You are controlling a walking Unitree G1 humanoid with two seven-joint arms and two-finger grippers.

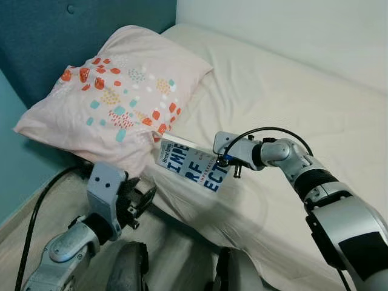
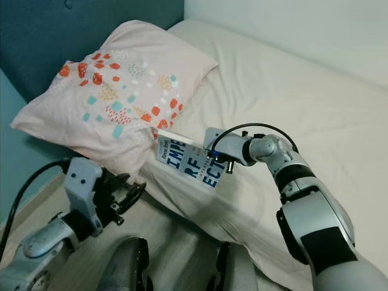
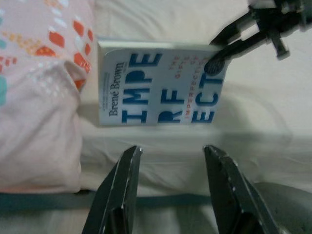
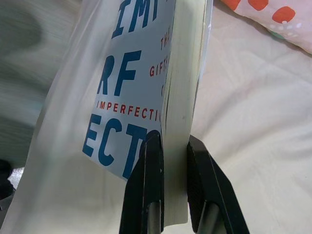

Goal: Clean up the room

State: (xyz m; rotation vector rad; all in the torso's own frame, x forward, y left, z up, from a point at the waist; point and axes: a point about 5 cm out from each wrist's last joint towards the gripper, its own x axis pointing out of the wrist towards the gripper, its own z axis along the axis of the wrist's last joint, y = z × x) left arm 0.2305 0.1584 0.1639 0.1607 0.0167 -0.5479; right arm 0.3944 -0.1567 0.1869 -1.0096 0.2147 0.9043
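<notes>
A pale blue book point(image 1: 193, 163) with big dark-blue letters is held tilted at the near edge of the bed point(image 1: 291, 103), just beside the patterned pillow point(image 1: 121, 97). My right gripper point(image 4: 168, 146) is shut on the book's far right corner, one finger on the cover, one behind the pages point(image 4: 183, 97). The same grip appears from the left wrist, where the book point(image 3: 156, 83) is held at a tilt. My left gripper point(image 3: 170, 151) is open, hovering higher than the mattress edge and apart from the book; its arm point(image 1: 106, 200) is at the bedside.
A teal headboard point(image 1: 54, 30) and teal wall stand behind the pillow. A black cable point(image 1: 36, 212) loops on the left by the light wood floor. The white mattress stretches wide to the right.
</notes>
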